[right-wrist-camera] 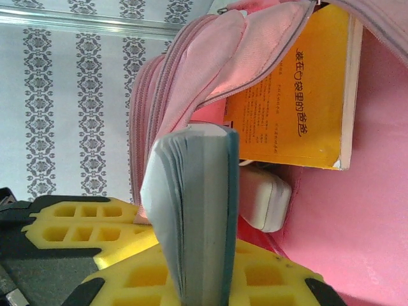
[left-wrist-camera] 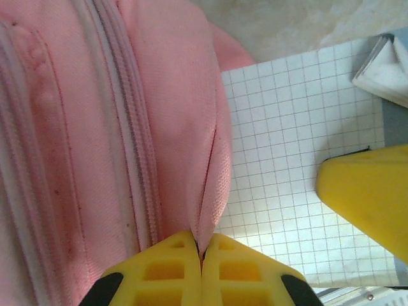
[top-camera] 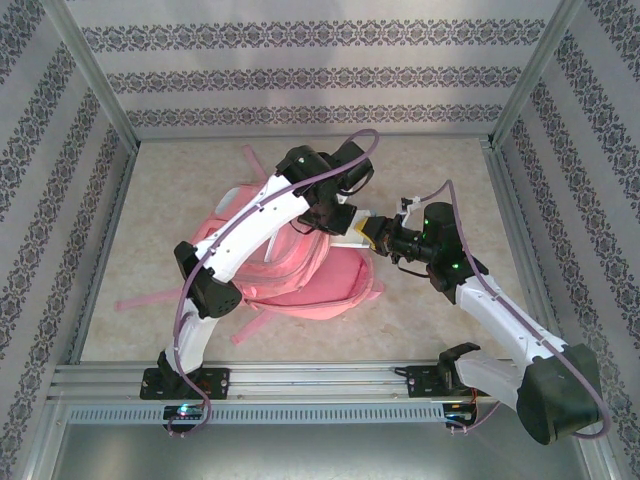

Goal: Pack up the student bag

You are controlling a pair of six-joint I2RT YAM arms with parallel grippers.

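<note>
Mid-table, at student bag (top-camera: 300,285) mouth: loading step. Pinching bag rim fabric with closed left gripper (left-wrist-camera: 201,255); clamping grey notebook (right-wrist-camera: 191,210) in right gripper (right-wrist-camera: 185,268), beside yellow book (right-wrist-camera: 299,95) and white case (right-wrist-camera: 264,204) inside. Next, probably: sliding notebook deeper, rim held up.

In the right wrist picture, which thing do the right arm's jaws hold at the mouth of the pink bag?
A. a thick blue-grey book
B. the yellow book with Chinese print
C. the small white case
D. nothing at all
A: the right jaws clamp the thick blue-grey book from both sides, while the yellow book and the white case lie inside the student bag.
</note>
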